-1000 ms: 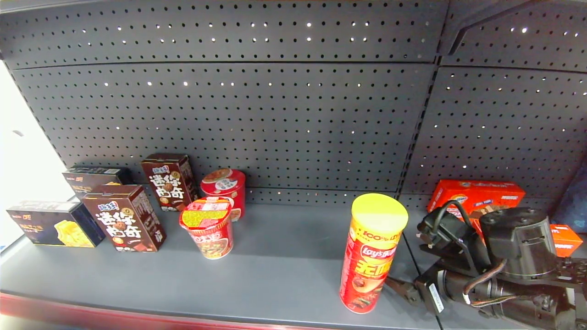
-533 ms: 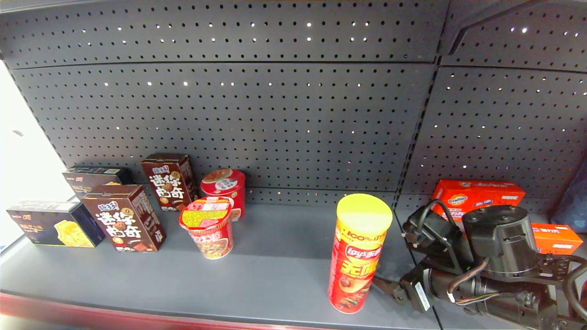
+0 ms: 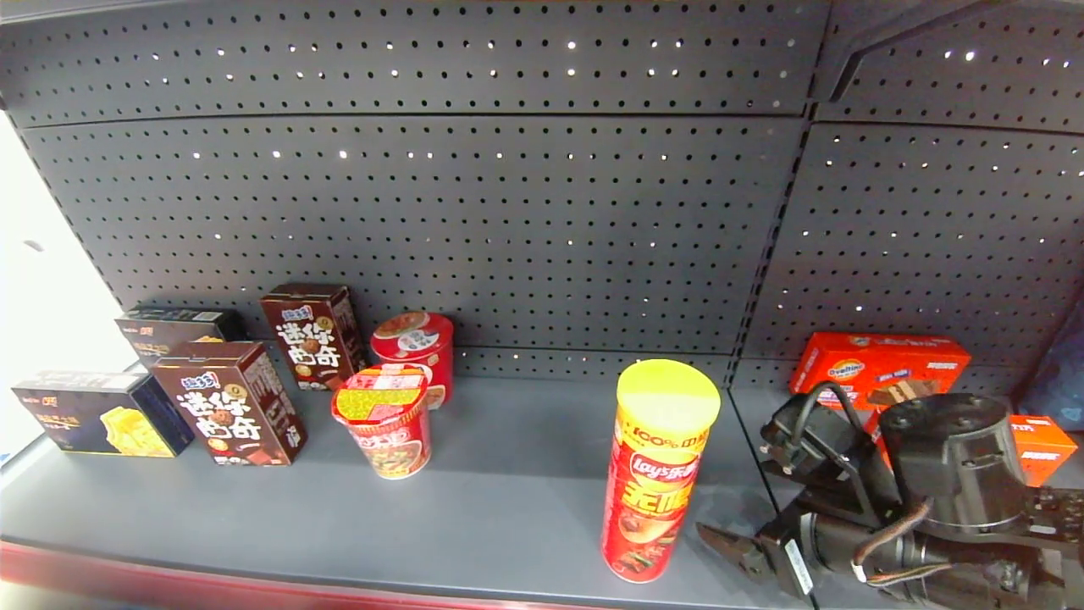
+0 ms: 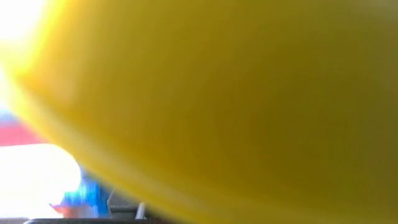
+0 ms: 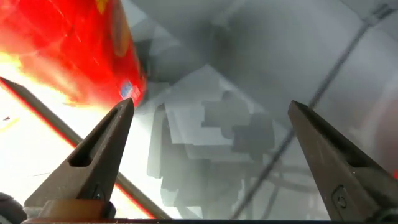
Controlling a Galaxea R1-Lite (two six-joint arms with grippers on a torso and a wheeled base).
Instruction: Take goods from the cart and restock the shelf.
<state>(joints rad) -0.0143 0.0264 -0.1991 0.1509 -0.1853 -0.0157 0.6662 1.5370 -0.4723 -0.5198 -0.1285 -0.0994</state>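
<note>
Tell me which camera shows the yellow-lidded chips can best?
The head view: the chips can stands upright on the shelf, visible lid to base. The right wrist view catches its red side beside the open right gripper. The left wrist view's yellow blur is the lid of another can, held in the left gripper.

Upright red chip canister (image 3: 656,474) on grey shelf (image 3: 508,508), right tool (image 3: 721,542) just beside its base, noodle cups (image 3: 385,419) farther left

Grey shelf (image 3: 525,474), left to right: four dark boxes (image 3: 237,402) grouped at the left end, then two red noodle cups (image 3: 385,424). One tall crisp can (image 3: 656,474) stands upright near the front edge. The right bay holds what appear to be two orange boxes (image 3: 881,364), partly hidden.
</note>
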